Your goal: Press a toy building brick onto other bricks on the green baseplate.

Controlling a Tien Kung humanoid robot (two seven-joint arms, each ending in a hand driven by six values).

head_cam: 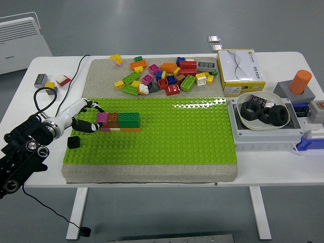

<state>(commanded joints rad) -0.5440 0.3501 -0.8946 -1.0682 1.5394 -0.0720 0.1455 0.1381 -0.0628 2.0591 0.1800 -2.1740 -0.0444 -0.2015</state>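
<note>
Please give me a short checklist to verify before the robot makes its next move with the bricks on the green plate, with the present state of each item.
1. Left robot hand at the brick stack: ok, fingertips at its left end.
2. Stack seated on the green baseplate: ok, looks flat.
3. Magenta brick fully pressed down: cannot tell.
4. Firm grasp on a brick: cannot tell.
5. Loose bricks clear of the stack: ok, most lie beyond the baseplate.
6. Right arm: not in view.

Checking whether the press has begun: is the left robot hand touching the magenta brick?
Cannot tell. In the head view, the left robot hand fingertips meet the magenta brick edge without a visible gap.
</note>
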